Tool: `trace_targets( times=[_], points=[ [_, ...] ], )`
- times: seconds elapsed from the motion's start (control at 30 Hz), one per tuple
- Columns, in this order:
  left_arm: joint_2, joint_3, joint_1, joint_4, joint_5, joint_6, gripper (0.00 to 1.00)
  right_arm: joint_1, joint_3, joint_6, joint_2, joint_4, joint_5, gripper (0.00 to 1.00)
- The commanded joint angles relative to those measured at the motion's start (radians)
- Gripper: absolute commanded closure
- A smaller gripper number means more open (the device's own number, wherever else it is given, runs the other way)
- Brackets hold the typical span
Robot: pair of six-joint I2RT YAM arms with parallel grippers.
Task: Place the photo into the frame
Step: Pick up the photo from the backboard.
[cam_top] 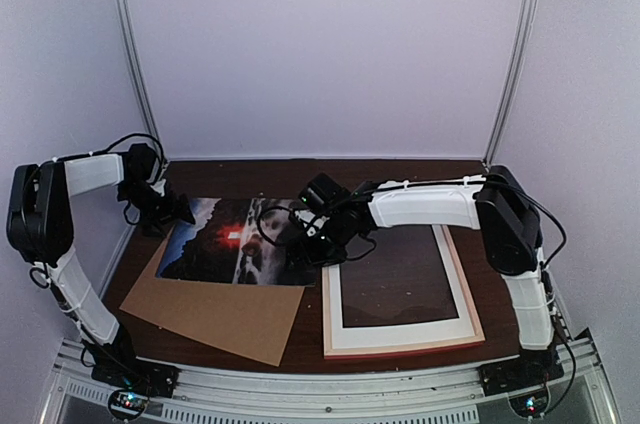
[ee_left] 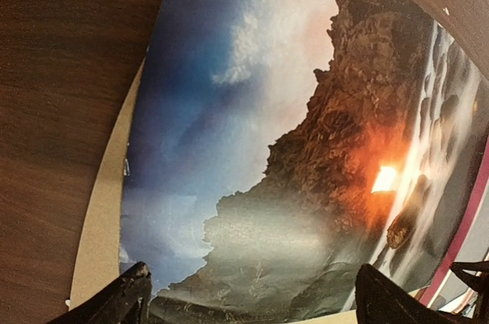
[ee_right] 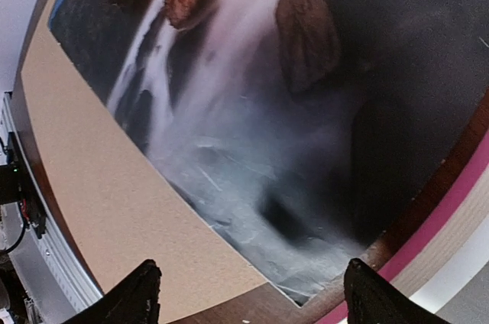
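Photo (cam_top: 235, 241) flat at bench (cam_top: 300, 172) left-centre, near edge overlapping board (cam_top: 215, 309); frame (cam_top: 400, 350) at near-right corner. Left gripper (cam_top: 178, 212) over photo's left edge, right gripper (cam_top: 312, 244) over right edge, both spread wide, grasping nothing. Probably light, floppy, glossy, crease-prone; best pinched at opposite short edges. Dark wood-grain top, pale walls close on three sides.

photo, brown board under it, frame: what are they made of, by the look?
The photo looks like a thin paper print, glossy or semi-gloss, with pale glare across its lower part. The board looks like matte cardboard: speckled brown, fibrous, no shine. The frame has a smooth salmon-pink rim, likely painted wood or plastic; the views leave that open.
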Motion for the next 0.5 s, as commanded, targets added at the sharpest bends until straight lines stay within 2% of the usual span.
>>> trace_targets(
  times=[0.0,0.47],
  points=[
    [0.011,0.047,0.014,0.001,0.015,-0.005,0.07,-0.008,0.048,0.009,0.021,-0.074,0.095,0.18],
    [0.051,0.084,0.020,-0.036,-0.001,0.033,0.07,-0.024,0.104,0.000,0.070,-0.211,0.209,0.18]
  ],
)
